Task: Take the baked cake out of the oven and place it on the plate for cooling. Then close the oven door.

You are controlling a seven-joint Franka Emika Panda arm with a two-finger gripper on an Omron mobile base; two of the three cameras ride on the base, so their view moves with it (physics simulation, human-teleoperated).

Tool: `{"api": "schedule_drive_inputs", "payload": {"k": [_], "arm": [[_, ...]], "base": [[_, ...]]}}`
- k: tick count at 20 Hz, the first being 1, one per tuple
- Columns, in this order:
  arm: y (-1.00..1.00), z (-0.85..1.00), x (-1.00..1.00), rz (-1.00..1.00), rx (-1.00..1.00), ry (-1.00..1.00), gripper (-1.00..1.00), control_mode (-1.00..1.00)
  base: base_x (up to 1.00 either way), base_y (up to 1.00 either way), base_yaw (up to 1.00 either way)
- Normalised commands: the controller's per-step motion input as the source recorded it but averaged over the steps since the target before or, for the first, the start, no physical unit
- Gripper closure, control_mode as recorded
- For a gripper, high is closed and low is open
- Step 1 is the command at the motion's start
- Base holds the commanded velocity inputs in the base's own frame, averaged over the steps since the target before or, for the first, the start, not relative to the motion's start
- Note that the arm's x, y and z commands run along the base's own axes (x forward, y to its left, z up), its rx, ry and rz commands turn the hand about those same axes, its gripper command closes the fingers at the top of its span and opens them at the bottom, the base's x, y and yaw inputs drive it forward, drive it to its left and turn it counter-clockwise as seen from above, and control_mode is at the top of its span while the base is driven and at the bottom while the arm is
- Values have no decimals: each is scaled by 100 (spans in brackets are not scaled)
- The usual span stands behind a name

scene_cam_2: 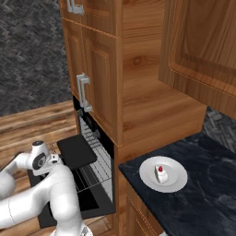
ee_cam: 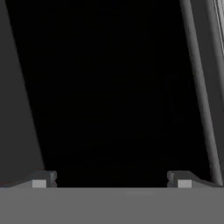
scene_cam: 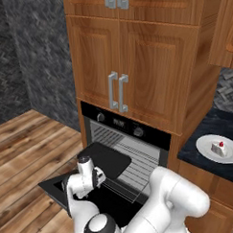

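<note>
Since the cake (scene_cam_2: 160, 174) already sits on the plate (scene_cam_2: 177, 182), your empty, wide-spread gripper (ee_cam: 111, 178) hangs low over the dropped oven door (scene_cam: 54, 187), likely to shut it.

One cake (scene_cam_2: 160, 174), one plate (scene_cam_2: 175, 183), one black tray (scene_cam: 107, 158), one oven (scene_cam: 123, 124) with one door (scene_cam: 56, 187), two knobs.

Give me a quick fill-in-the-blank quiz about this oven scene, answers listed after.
1. The baked cake sits on the ____.
2. The oven door is ____.
3. The black tray rests on the pulled-out wire ____.
4. The plate stands on the dark ____.

Missing words: plate; open; rack; counter
</note>
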Motion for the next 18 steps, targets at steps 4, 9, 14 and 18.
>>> {"api": "schedule_drive_inputs", "payload": {"k": [4, 9, 14, 18], "arm": [[0, -22, 31, -4, -11, 0, -100, -100], [0, -22, 34, -3, -9, 0, -100, -100], [0, -22, 34, -3, -7, 0, -100, -100], [-11, -11, 40, -3, -5, 0, -100, -100]], "base": [[0, 0, 0], [0, 0, 0], [0, 0, 0], [0, 0, 0]]}}
